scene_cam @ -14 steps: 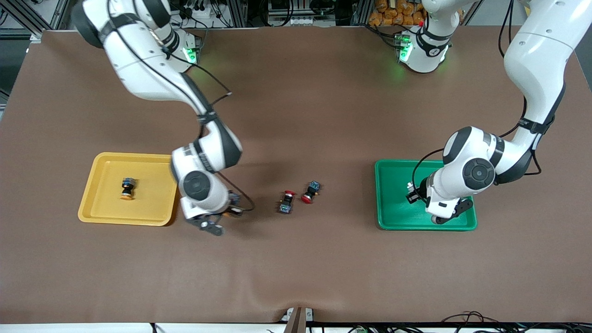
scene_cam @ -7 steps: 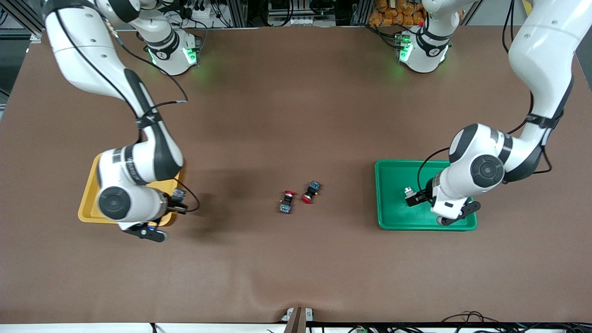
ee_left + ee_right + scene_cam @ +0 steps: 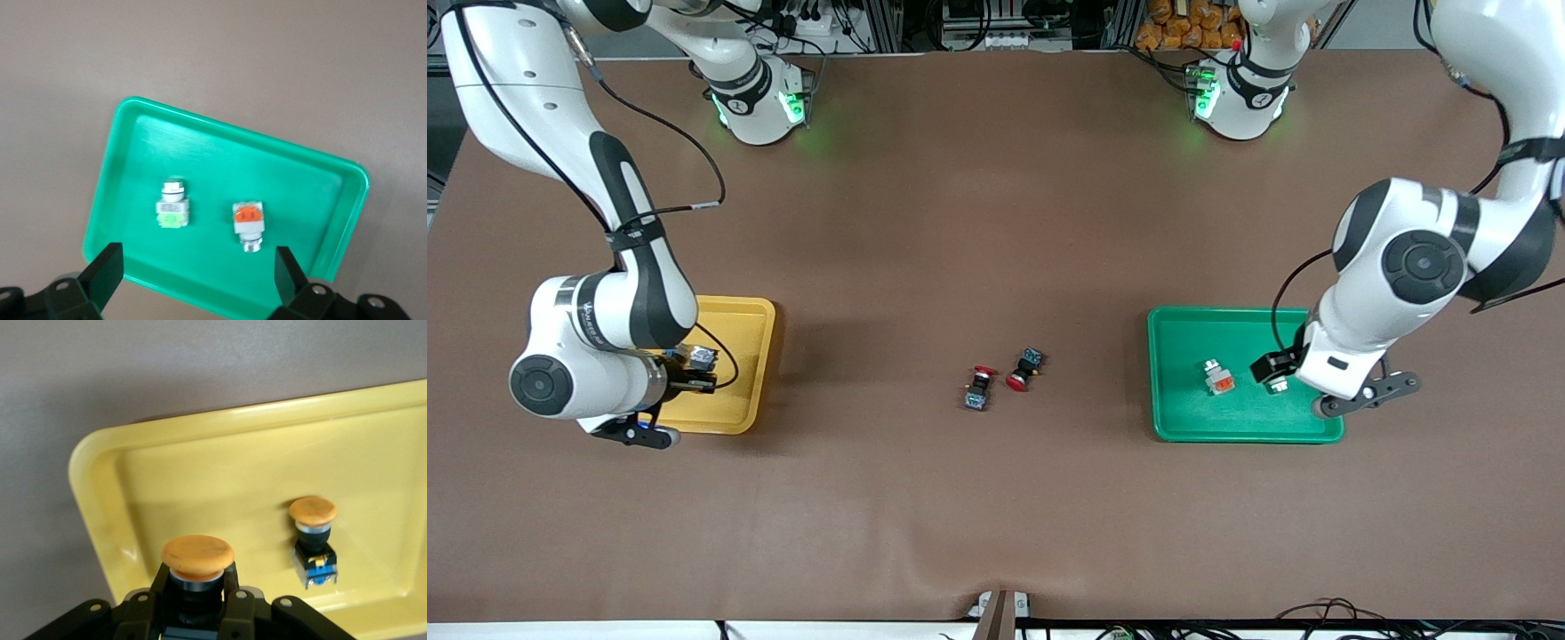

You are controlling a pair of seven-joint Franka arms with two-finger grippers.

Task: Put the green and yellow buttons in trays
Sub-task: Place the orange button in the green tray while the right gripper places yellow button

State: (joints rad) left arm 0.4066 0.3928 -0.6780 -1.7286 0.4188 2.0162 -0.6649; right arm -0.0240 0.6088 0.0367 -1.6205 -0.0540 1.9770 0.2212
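The green tray (image 3: 1183, 342) holds two whitish buttons. In the left wrist view the tray (image 3: 220, 157) shows the pale green-block button (image 3: 173, 208) beside the orange-block button (image 3: 248, 223). The front view shows the orange-block one (image 3: 1216, 378) whole and only part of the pale green-block one. My left gripper (image 3: 1273, 372) hangs open and empty over this tray (image 3: 197, 280). My right gripper (image 3: 694, 367) is over the yellow tray (image 3: 743, 329), shut on a black button with an orange-yellow cap (image 3: 198, 559). A second orange-yellow capped button (image 3: 313, 540) lies in the yellow tray (image 3: 220, 480); the arm hides it in the front view.
Two black buttons with red caps (image 3: 978, 388) (image 3: 1024, 369) lie side by side on the brown table mat between the two trays. The robot bases stand along the table's edge farthest from the front camera.
My right gripper carried the orange-yellow button from the table beside the yellow tray to over it. My left gripper rose and drew toward its own end, uncovering the orange-block button in the green tray.
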